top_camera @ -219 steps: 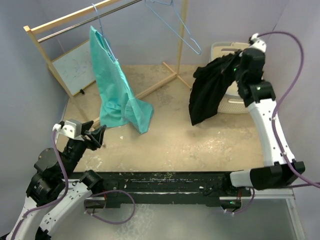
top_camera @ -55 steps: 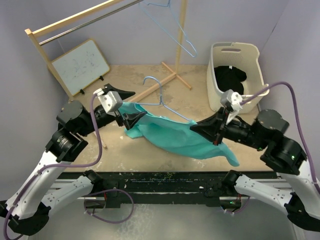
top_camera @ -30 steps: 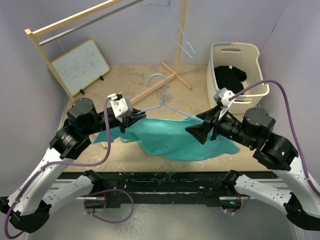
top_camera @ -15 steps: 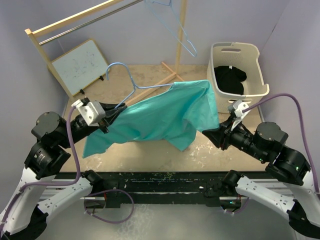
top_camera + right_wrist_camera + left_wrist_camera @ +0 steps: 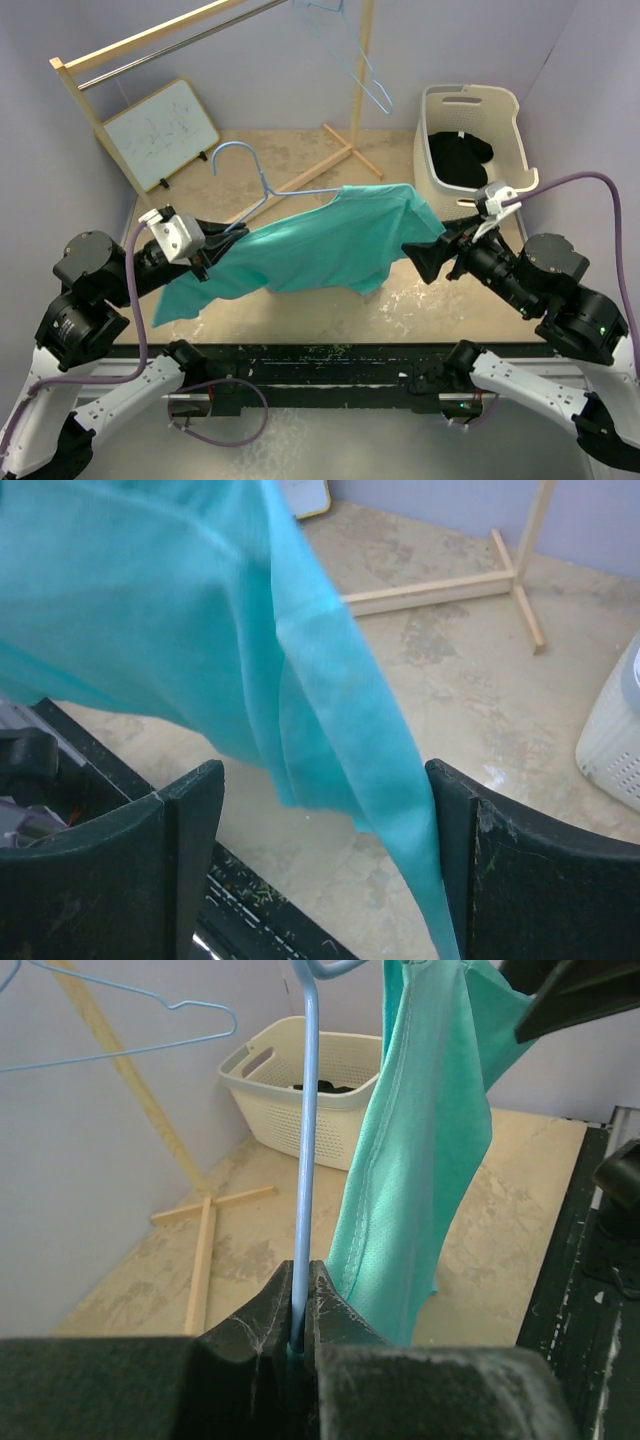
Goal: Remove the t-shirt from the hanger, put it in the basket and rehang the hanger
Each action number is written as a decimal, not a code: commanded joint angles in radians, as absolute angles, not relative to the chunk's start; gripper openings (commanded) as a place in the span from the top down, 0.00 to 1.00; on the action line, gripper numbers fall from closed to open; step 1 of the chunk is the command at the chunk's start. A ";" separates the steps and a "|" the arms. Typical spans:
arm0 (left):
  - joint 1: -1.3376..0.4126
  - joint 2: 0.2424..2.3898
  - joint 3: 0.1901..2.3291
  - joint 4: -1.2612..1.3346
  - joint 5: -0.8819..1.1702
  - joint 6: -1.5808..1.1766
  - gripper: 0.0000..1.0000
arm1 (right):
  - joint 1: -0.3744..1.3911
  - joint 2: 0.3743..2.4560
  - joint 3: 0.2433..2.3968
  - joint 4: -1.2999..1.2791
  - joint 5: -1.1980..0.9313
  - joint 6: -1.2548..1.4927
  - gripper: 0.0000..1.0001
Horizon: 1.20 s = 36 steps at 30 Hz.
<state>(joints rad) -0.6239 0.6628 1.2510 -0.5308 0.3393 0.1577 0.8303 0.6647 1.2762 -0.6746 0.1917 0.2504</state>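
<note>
Lavender walls (image 5: 480, 40) enclose a sandy tabletop (image 5: 290, 165). A teal t-shirt (image 5: 320, 245) of fine mesh-like knit, with stitched hems, is seen draped over a light blue wire hanger (image 5: 307, 1140) and held in the air above the tabletop, stretched between the two tools. One end sags below the left tool (image 5: 301, 1285); the other end hangs at the right tool (image 5: 322, 780).

The left tool is clamped shut on the hanger's wire, which rises straight out from between its fingertips, the cloth hanging just to one side of it. The left arm is reached forward and inward, its tool pointed towards the right arm.

The right tool's fingers (image 5: 190, 830) are spread wide, and a fold of the t-shirt falls loosely between them, lying close along one finger without being pinched. The right arm is bent low, its tool aimed back towards the left one.

Beyond the right tool a white basket (image 5: 470, 92) holding a black garment (image 5: 460, 155) is seen.
</note>
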 commanded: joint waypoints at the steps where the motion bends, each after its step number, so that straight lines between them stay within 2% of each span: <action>1: -0.620 0.644 1.317 -0.547 0.406 0.126 1.00 | 0.833 0.735 1.352 -0.631 0.165 0.180 0.17; 4: -0.620 0.637 1.326 -0.570 0.424 0.117 1.00 | 0.833 0.767 1.368 -0.616 0.094 0.143 0.19; 5: -0.620 0.633 1.327 -0.574 0.424 0.115 1.00 | 0.834 0.773 1.368 -0.608 0.068 0.138 0.22; 6: -0.619 0.630 1.327 -0.576 0.421 0.114 1.00 | 0.834 0.783 1.366 -0.603 0.049 0.133 0.33; 8: -0.620 0.623 1.330 -0.585 0.398 0.116 1.00 | 0.834 0.811 1.372 -0.614 0.062 0.141 0.66; 10: -0.618 0.614 1.328 -0.591 0.366 0.120 1.00 | 0.833 0.839 1.386 -0.648 0.166 0.173 0.98; 16: -0.620 0.593 1.324 -0.624 0.308 0.131 1.00 | 0.833 0.895 1.474 -0.849 0.761 0.388 1.00; 20: -0.619 0.550 1.313 -0.635 0.261 0.131 1.00 | 0.834 0.899 1.537 -1.000 1.006 0.524 1.00; 25: -0.621 0.494 1.318 -0.637 0.209 0.122 1.00 | 0.833 0.918 1.542 -1.121 1.079 0.590 1.00; 36: -0.629 0.431 1.435 -0.681 0.189 0.084 1.00 | 0.798 0.918 1.514 -1.155 1.075 0.601 1.00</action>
